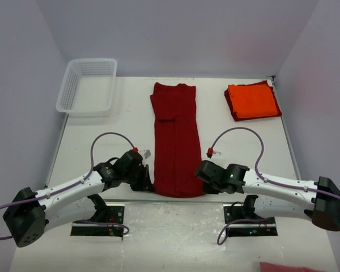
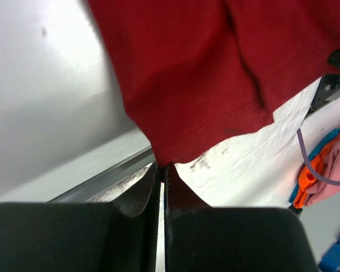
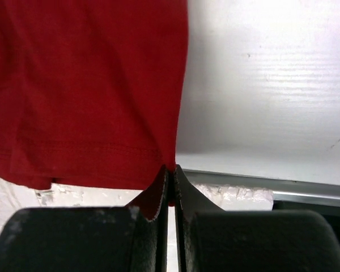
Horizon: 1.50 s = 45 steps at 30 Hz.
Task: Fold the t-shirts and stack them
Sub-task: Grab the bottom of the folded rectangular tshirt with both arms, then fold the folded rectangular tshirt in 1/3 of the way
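A dark crimson t-shirt (image 1: 176,139) lies in a long narrow strip down the middle of the table, its hem at the near edge. My left gripper (image 1: 149,182) is shut on the hem's left corner (image 2: 161,156). On the other side, my right gripper (image 1: 201,179) is pinched shut on the hem's right corner (image 3: 171,161). A folded bright orange t-shirt (image 1: 251,100) rests on top of a folded dark red one (image 1: 230,106) at the far right.
A white mesh basket (image 1: 88,86) stands at the far left corner. The table's near edge (image 1: 175,199) runs just below the hem. Coloured cloth (image 2: 323,170) lies off the table beyond the edge.
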Available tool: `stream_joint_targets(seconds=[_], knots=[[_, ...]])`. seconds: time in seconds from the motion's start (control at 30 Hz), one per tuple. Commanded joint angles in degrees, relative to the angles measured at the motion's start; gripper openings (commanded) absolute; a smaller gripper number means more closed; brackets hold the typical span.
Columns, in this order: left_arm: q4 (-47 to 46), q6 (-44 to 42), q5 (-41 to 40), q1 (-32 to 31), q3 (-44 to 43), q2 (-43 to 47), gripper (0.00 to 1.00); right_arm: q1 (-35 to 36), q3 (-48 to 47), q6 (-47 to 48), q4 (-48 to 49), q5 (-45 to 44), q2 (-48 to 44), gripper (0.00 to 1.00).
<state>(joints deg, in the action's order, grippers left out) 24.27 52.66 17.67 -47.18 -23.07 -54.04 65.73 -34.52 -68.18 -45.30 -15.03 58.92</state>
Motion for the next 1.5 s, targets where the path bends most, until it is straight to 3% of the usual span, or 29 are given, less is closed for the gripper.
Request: stream_joint_targets(seconds=[0.0,0.13,0.37,0.57,0.83,1.47], knots=[[1.7,-5.6,-4.7,-0.3,-10.0,-4.9,0.00,-3.7,-7.7,6.3,-1.5,-5.1,2.8,0.00],[-0.4,-9.4,-6.6,2.1,-19.4,-12.7,0.00,-12.9,-14.0,17.5,2.8,-3.7,8.0,0.00],[-1.3,-16.6,-6.2,13.3,-36.3,-26.8,0.00,-25.6,-31.9,34.8,5.7,1.6,24.4,0.00],[-0.6,-20.1,-8.0,18.7,-46.3,-36.1,0.00,-31.5,-43.0,39.5,5.4,4.8,34.9,0.00],[-2.6,-21.6,-5.9,24.1,-51.8,-45.7,0.00,-37.1,-54.2,44.2,3.0,7.7,44.4,0.00],[-2.8,-24.7,-4.5,26.8,-65.7,-61.6,0.00,-42.8,-73.3,49.4,-0.6,13.7,64.0,0.00]])
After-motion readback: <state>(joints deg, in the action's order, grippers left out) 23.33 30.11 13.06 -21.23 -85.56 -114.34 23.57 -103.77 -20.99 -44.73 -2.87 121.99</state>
